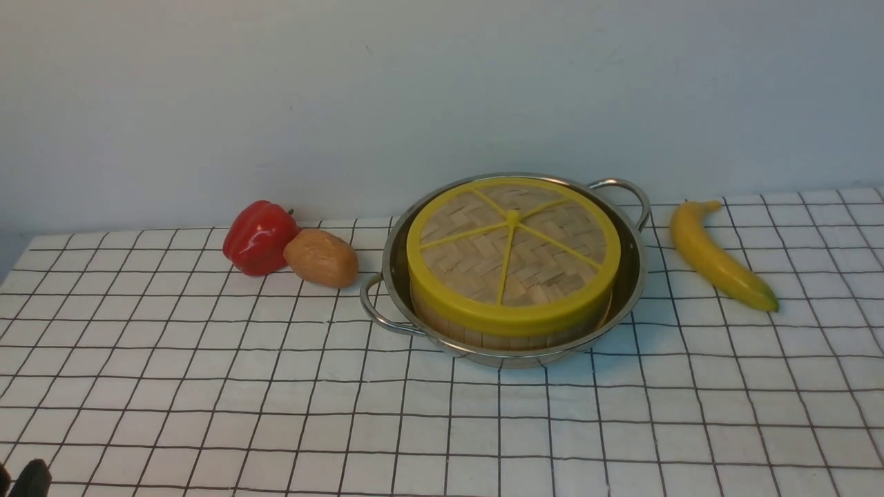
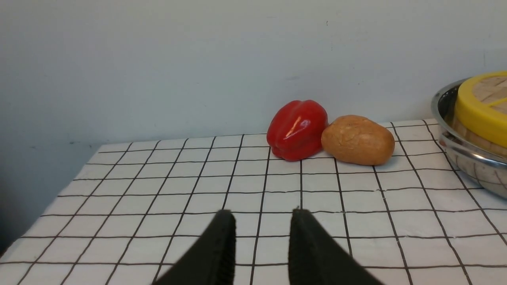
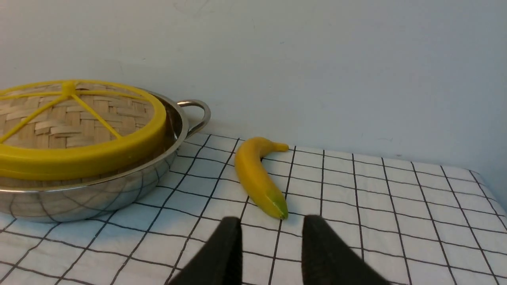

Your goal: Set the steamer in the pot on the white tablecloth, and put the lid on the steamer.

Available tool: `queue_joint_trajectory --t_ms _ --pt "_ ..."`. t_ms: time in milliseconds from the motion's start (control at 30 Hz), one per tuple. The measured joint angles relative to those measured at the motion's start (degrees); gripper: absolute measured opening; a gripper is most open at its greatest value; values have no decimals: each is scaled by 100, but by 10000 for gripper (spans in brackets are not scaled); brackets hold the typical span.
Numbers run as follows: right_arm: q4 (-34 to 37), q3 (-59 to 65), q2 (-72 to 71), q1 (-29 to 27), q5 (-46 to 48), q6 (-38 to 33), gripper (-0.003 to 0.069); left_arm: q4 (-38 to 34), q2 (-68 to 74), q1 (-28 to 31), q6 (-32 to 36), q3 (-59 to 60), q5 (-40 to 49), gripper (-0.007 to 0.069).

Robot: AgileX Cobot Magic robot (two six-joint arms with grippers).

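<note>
The steel pot (image 1: 625, 276) stands on the white tablecloth (image 1: 276, 386) at mid-table. Inside it sits the bamboo steamer (image 1: 483, 335), of which only the wooden wall shows. The woven lid (image 1: 512, 252) with its yellow rim covers the steamer. My left gripper (image 2: 262, 215) is open and empty above the cloth, well to the left of the pot (image 2: 467, 158), with only its dark tip (image 1: 27, 478) showing in the front view's lower left corner. My right gripper (image 3: 271, 221) is open and empty, well short of the banana and to the right of the pot (image 3: 79, 198) and lid (image 3: 79, 158).
A red bell pepper (image 1: 259, 238) and a brown potato (image 1: 321, 257) lie just left of the pot. A yellow banana (image 1: 718, 255) lies to its right. A pale wall closes off the back of the table.
</note>
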Motion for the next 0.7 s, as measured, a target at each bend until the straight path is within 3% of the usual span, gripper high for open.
queue_joint_trajectory --t_ms 267,700 --pt "-42 453 -488 -66 -4 453 240 0 0 0 0 0 0 202" --pt "-42 469 -488 -106 -4 581 240 0 0 0 0 0 0 222"
